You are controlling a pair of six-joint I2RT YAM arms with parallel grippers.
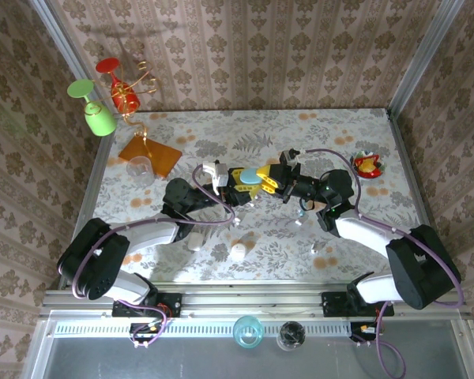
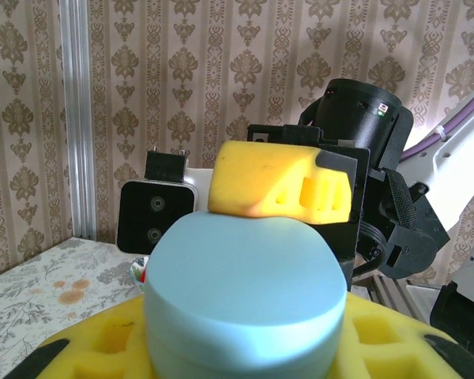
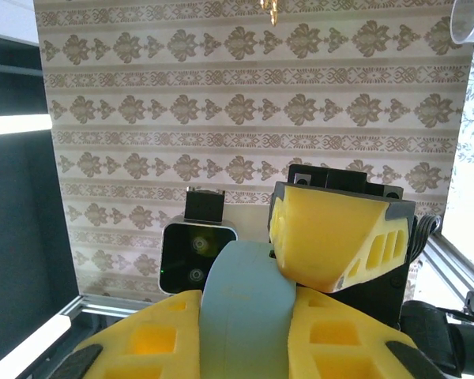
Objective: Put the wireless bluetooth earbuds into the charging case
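Note:
A teal pebble-shaped charging case [image 1: 251,174] hangs above the middle of the table between both arms, with its lid down. My left gripper [image 1: 246,186] holds it from the left; in the left wrist view the case [image 2: 241,276] sits between its yellow pads [image 2: 87,347]. My right gripper [image 1: 276,180] holds it from the right, and its pads [image 3: 142,339] press the case's [image 3: 245,292] broad faces. Tiny whitish earbuds [image 1: 299,223] [image 1: 315,250] lie on the table below the right arm.
Two white pebble cases [image 1: 238,252] [image 1: 195,241] lie near the front. An orange tile [image 1: 148,155] and a clear cup [image 1: 141,168] sit at back left, under a green glass [image 1: 95,110] and a red glass [image 1: 114,79]. A red-yellow object [image 1: 367,164] sits at back right.

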